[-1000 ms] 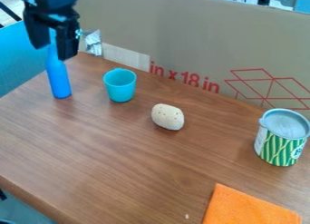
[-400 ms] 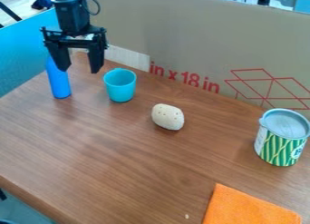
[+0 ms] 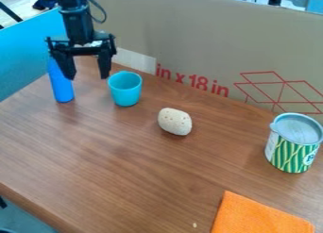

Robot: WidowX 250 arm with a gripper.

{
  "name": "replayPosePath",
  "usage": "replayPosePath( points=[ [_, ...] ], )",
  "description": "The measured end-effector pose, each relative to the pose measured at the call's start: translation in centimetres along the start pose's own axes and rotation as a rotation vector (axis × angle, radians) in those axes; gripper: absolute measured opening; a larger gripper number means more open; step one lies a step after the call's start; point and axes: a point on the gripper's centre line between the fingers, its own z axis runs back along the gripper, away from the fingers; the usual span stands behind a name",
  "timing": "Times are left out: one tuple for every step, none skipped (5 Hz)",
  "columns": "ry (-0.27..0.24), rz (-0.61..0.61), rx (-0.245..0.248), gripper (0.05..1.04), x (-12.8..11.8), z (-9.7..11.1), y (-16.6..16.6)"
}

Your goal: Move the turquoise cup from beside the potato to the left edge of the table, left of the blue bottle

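Well, end effector near cup, lidded can

The tool has lowered and shifted toward the turquoise cup.

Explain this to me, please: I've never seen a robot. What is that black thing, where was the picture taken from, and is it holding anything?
The black machine is a robot arm, coming in at the upper left. At its end is a gripper, a simple hand with two fingers. They are spread apart with nothing held between them. The picture comes from a fixed camera looking down at a slant on the wooden table.

Nearest the gripper are what looks like a blue bottle, standing upright, and a turquoise cup. Nearer the middle lies a pale, potato-like lump. To the right stands a green-striped can, and an orange cloth lies at the bottom edge. A cardboard panel stands behind.
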Motion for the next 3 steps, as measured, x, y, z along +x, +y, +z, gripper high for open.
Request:
replayPosePath(
  points=[
    [-0.031,0.055,0.025,1.01,0.9,-0.1,-0.2],
    [-0.021,0.1,0.025,1.01,1.7,-1.3,-0.8],
    [-0.011,0.152,-0.009,1.011,2.6,-2.2,-1.4]
  ],
)
